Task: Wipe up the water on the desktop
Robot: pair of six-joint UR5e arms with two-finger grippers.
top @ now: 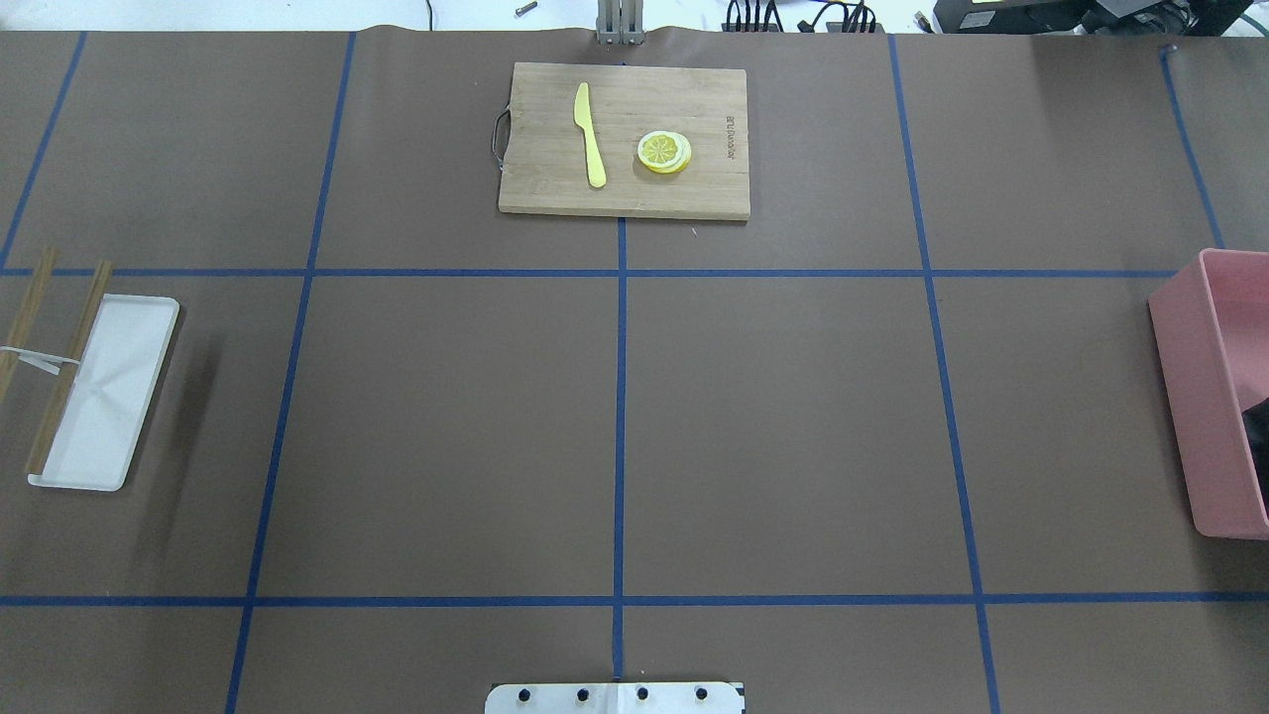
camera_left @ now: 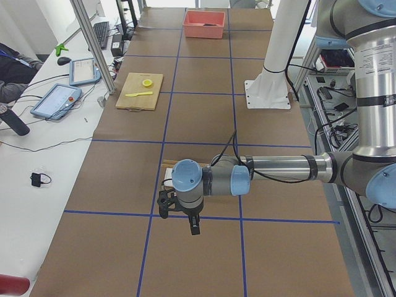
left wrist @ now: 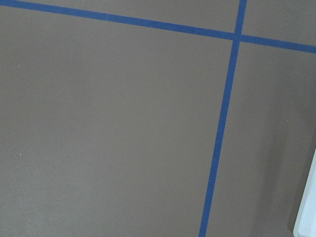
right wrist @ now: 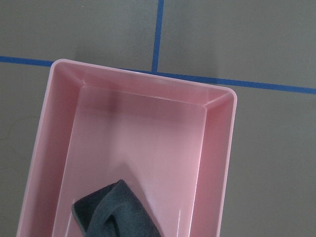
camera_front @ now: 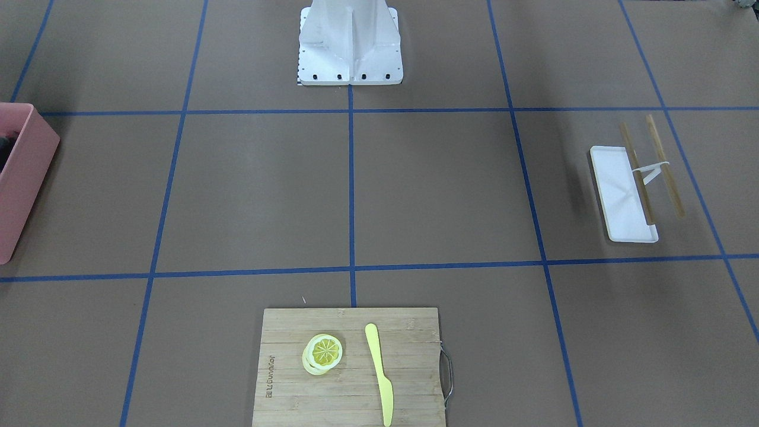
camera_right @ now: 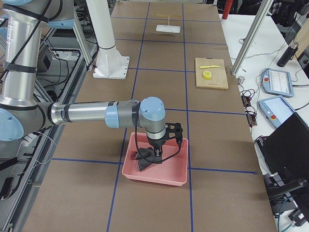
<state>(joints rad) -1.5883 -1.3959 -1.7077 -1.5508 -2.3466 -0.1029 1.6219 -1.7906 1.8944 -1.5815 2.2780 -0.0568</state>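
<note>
A robot laboratory with a marked test table.
The brown desktop [camera_left: 198,117] carries blue tape lines [top: 621,446]; far beyond the left gripper [camera_left: 180,216] stands a white arm pedestal [camera_left: 267,86], and off the table, to the gripper's outer side, lie control tablets [camera_left: 57,101] by an aluminium frame post [camera_left: 94,43].

A cutting board [top: 555,188] on the desktop [top: 783,426] bears knife [top: 589,134] and lemon slices [top: 664,152].

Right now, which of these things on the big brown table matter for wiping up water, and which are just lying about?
For the job: brown taped desktop; dark grey folded cloth; pink plastic bin holding it.
Just lying about: bamboo cutting board with yellow plastic knife and lemon slices on it; white-based stand with two raised wooden bars.
</note>
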